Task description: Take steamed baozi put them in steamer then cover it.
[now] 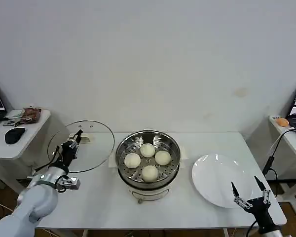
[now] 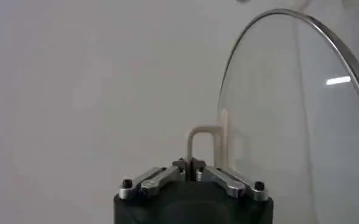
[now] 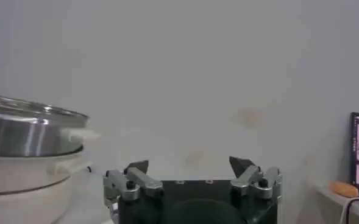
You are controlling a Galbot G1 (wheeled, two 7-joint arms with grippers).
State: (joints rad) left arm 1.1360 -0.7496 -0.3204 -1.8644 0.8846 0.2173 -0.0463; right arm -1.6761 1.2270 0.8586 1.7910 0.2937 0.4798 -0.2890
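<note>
Steel steamer (image 1: 148,159), 4 baozi (image 1: 148,150), 1 cover (image 1: 81,146)

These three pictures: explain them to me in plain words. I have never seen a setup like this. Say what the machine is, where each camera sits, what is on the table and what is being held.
This is a robot with two arms, each ending in a two-fingered gripper. The wide picture looks down from its head; the other two come from cameras on its wrists.

On the white table stands the steamer, a shiny steel pot with four steamed baozi inside. A bare white plate lies to the robot's right of it.

The left gripper is shut on the handle of the cover, the clear glass lid, holding it tilted up left of the pot. The left wrist picture shows that handle pinched between its fingers.

The right gripper waits open near the table's front edge, beside the plate.
</note>
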